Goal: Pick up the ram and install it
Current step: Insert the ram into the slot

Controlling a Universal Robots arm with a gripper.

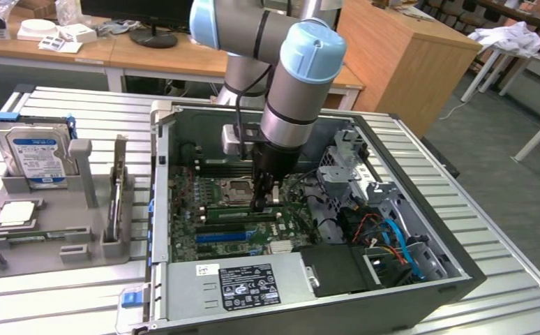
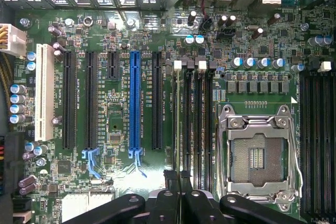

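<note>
Green and thin, the ram point(image 1: 237, 217) lay beside the CPU socket point(image 1: 237, 188) inside the open case point(image 1: 419, 307), the fingers point(image 1: 268, 201) pinched nearly shut on it. From the wrist, they hung over the memory slots point(image 2: 187, 119).

Bright, even light; soft shadows

Motherboard point(image 2: 122, 103): I read green.
Slots: a blue slot point(image 2: 135, 103), a white slot point(image 2: 44, 93), black slots point(image 2: 68, 103) otherwise.
Hard drive point(image 1: 33, 150): silver, blue-white label.
Arm point(image 1: 289, 115): grey, light-blue caps.
Table point(image 1: 65, 307): I see ribbed silver.
</note>
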